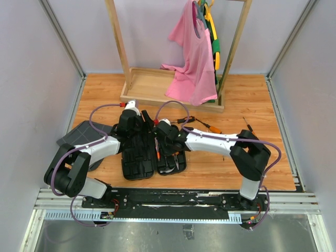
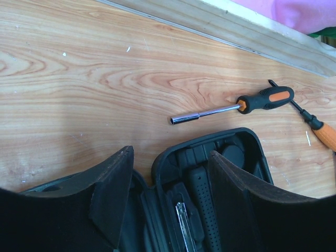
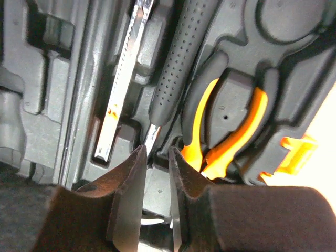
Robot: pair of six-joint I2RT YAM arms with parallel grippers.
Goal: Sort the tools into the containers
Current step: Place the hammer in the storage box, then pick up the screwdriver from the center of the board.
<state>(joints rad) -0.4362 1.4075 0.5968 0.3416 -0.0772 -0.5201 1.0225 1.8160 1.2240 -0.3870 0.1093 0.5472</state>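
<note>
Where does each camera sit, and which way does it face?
Top external: above and behind the bases, looking down; both arms reach over the tool case.
Left wrist: low over the table, facing a loose screwdriver; left pincer open.
Right wrist: close above the case's slots; right pincer slightly parted.
Shared: both wrist views show the dotted black handle.

Light: bright, even, from above; soft shadows on the table (image 1: 210,163). Left wrist view: sharp, with a glint on the screwdriver (image 2: 210,112) shaft. Right wrist view: close and soft-focused, glare on the steel blade (image 3: 126,79), white-out at the right edge.
</note>
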